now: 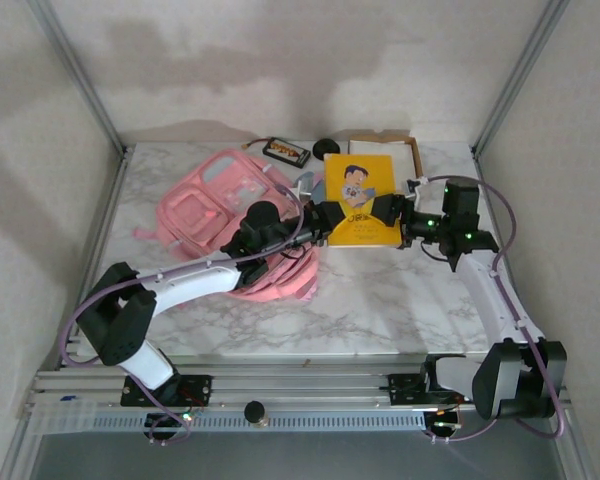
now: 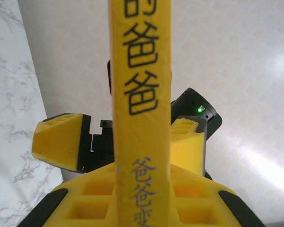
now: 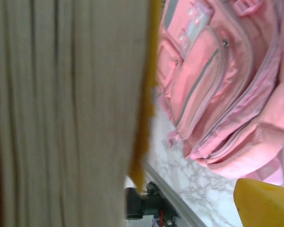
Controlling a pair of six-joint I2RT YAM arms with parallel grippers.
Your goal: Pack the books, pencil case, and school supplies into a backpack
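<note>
Top cam first: the left jaws are gripping the yellow book (image 1: 360,200) by its left edge, cover facing up at the camera. The right jaws are sitting at the opposite edge, and from up here I can't tell how wide they're standing. The backpack (image 1: 220,205) is lying on the bench (image 1: 380,290) just left of the left jaws, partly under that arm. Past both sets of jaws, by the back wall, I'm seeing a cardboard tray (image 1: 385,152), a small black box with orange markings (image 1: 286,151) and a small black round thing (image 1: 326,147).

Left wrist cam: the book's spine (image 2: 139,94) is running straight up the middle, black characters on it, and my left jaws' yellow pads (image 2: 94,198) are pressing it from both sides. Beyond them the right jaws' fingers (image 2: 61,147) are standing spread either side of the spine, one with a clear gap and the other just beside it, so they're open and holding nothing.

Right wrist cam: blurry page edges (image 3: 66,113) are taking up the left half. One yellow finger (image 3: 265,203) is poking in at the lower right, well apart from the book. The backpack (image 3: 217,94) is lying beyond the jaws, pockets facing me.
</note>
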